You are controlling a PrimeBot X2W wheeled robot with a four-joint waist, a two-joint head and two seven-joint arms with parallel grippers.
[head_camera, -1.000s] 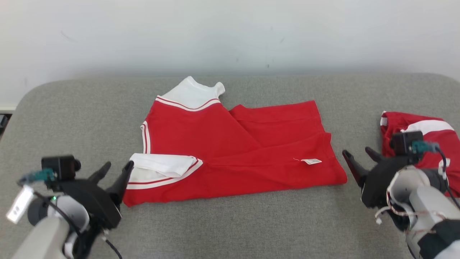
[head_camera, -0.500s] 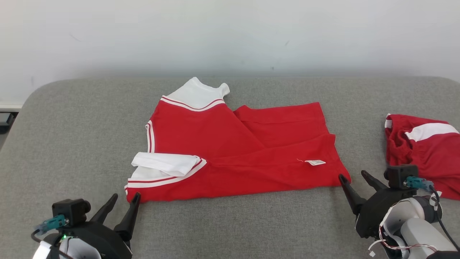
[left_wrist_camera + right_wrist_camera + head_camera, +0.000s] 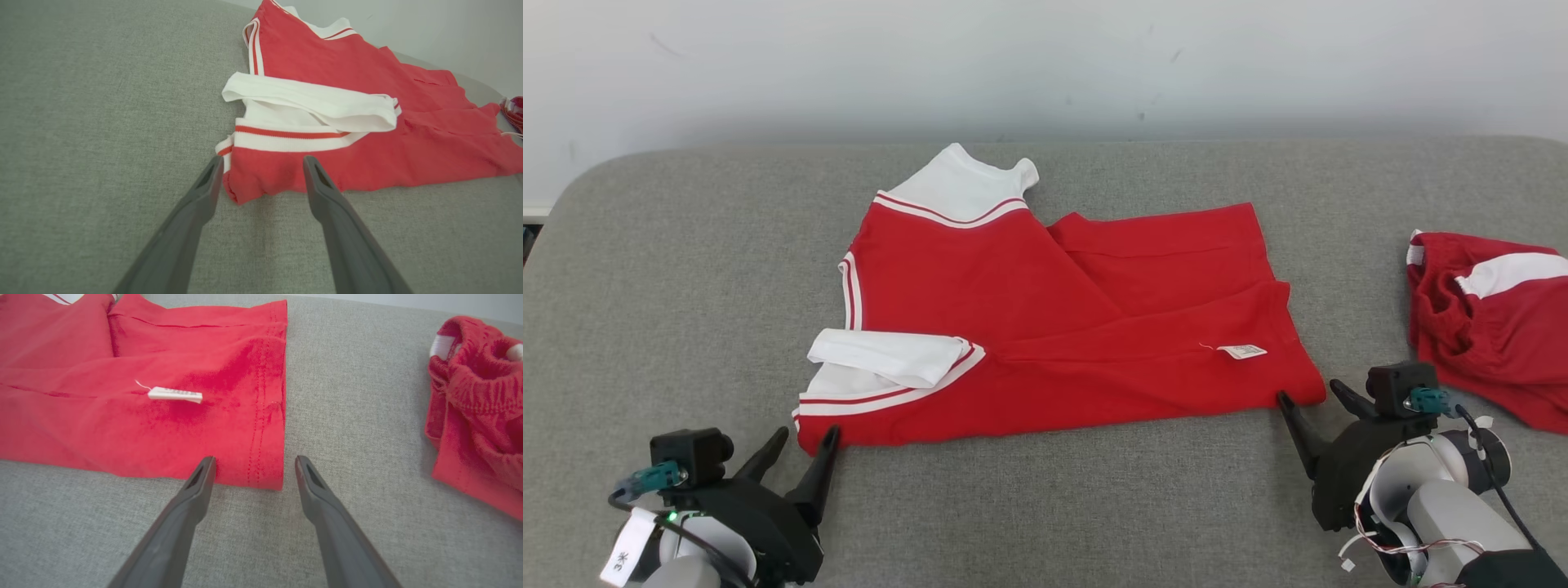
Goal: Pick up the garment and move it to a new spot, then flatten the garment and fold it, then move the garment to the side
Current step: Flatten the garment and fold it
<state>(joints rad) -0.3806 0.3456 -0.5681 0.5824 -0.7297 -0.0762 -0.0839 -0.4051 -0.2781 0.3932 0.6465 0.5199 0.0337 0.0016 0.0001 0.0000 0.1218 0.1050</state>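
The garment, a red shirt with white sleeves and striped trim, lies spread but creased on the grey padded table. A white sleeve is folded over its left end. My left gripper is open, with its fingertips at the garment's near-left corner, which lies between them in the left wrist view. My right gripper is open too, its fingers either side of the near-right hem corner. Neither gripper holds any cloth. A white label lies on the red fabric near the hem.
A second red and white piece of clothing lies crumpled at the table's right end, close to my right wrist and seen again beside the right fingers. A pale wall runs behind the table. Bare grey surface lies left of the garment.
Both grippers have drawn back and down to the garment's near corners: the left from beside the white sleeve, the right from beside the right hem. The head camera has shifted. The garment has not moved.
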